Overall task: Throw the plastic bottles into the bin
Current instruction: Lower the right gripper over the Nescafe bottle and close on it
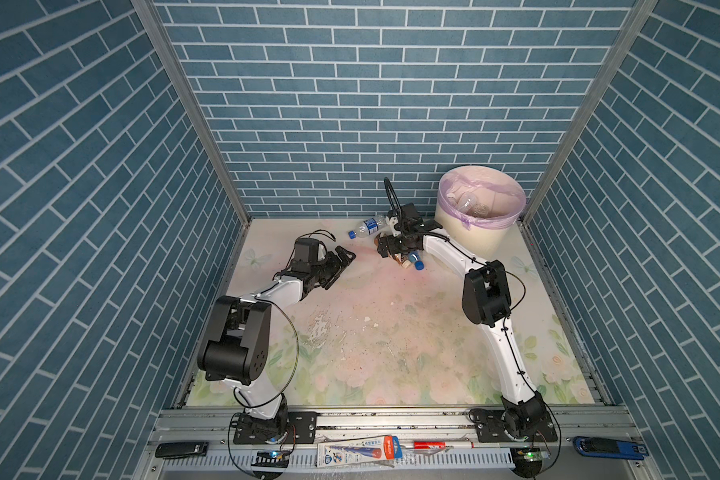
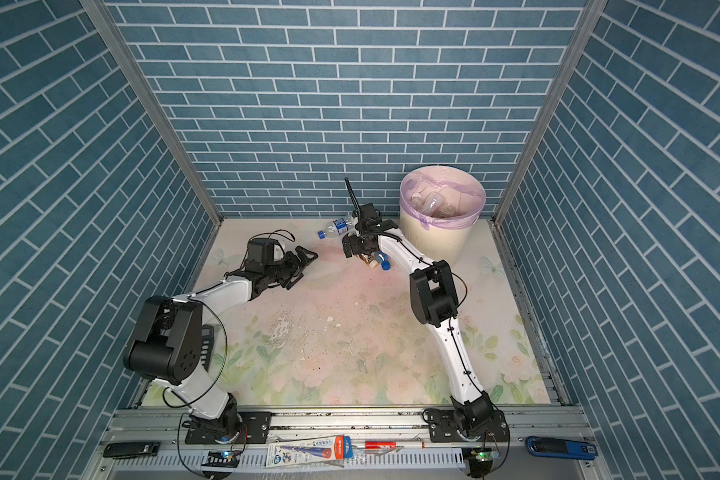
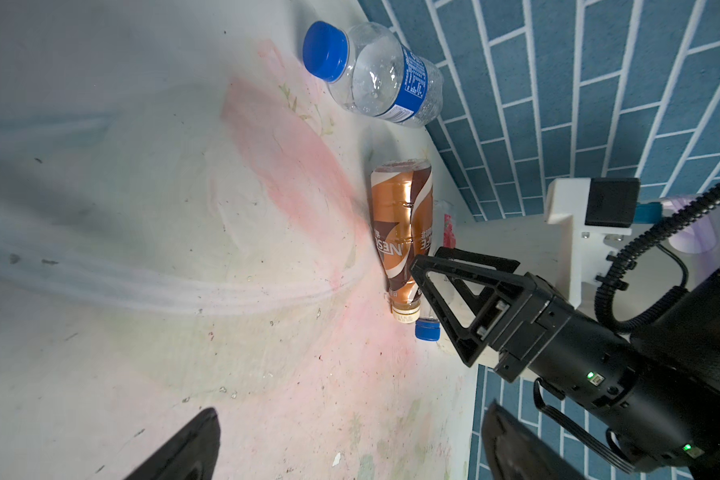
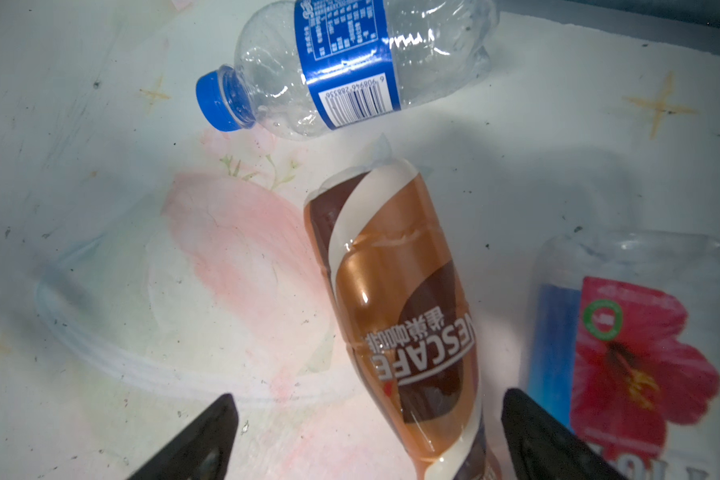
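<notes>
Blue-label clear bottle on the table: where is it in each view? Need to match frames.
In a top view: blue-label bottle at the back, left of the bin, cap pointing left.
In a top view: same spot.
Left wrist: beyond the brown bottle's base, near the brick wall.
Right wrist: beyond the brown bottle's base, lying crosswise.
Shared landmark: that brown bottle, mostly covered in both top views.

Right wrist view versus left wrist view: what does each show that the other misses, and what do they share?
Only the right wrist view: the red flower printed on a second clear bottle. Only the left wrist view: the right tool seen whole, open beside the Nescafé bottle, plus the brick wall. Both: the Nescafé bottle and the blue-capped clear bottle lying on the table.
</notes>
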Robot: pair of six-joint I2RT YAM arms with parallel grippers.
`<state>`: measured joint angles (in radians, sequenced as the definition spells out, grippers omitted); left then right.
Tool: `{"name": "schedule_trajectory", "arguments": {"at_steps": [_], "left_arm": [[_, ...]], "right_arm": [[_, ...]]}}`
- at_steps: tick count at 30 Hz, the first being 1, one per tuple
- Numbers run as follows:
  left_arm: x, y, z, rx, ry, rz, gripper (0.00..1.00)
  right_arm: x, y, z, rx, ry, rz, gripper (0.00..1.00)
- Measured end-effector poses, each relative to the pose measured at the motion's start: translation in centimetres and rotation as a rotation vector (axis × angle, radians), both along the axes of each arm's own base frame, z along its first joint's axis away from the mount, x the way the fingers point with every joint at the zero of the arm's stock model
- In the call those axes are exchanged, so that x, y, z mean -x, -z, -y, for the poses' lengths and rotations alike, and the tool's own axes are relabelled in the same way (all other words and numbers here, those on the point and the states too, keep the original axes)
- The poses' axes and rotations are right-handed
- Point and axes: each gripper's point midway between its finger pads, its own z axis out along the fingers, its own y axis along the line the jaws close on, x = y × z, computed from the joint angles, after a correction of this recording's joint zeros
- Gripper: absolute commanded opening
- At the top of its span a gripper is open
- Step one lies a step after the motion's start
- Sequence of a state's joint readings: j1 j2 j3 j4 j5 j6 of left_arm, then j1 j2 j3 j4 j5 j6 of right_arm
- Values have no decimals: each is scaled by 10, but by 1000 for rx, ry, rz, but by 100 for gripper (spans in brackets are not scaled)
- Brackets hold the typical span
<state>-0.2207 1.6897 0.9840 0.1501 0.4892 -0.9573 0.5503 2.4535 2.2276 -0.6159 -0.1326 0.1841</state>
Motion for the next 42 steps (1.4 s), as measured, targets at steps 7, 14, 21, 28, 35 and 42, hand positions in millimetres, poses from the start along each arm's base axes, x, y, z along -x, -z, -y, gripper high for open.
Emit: {"name": "schedule_trajectory", "arguments": {"at_steps": [7, 14, 21, 28, 35, 42], "left_arm": [[1, 1, 13, 1, 26, -2, 99], [-2, 1, 15, 1, 28, 0, 99], [-2, 0, 16, 4, 30, 3, 99], [-3, 0, 16, 5, 30, 3, 99], [-4, 0, 11, 5, 20, 3, 99], [-15, -7, -5, 30, -24, 23, 99]], "right_arm": [[2, 7, 3, 2, -7, -19, 98], [5, 6, 0, -21, -25, -37, 98], [11, 7, -4, -34, -42, -56, 97], [18, 8, -10, -46, -64, -76, 97], [28, 9, -17, -53, -88, -101, 97], [35, 10, -21, -49, -100, -119, 98]]}}
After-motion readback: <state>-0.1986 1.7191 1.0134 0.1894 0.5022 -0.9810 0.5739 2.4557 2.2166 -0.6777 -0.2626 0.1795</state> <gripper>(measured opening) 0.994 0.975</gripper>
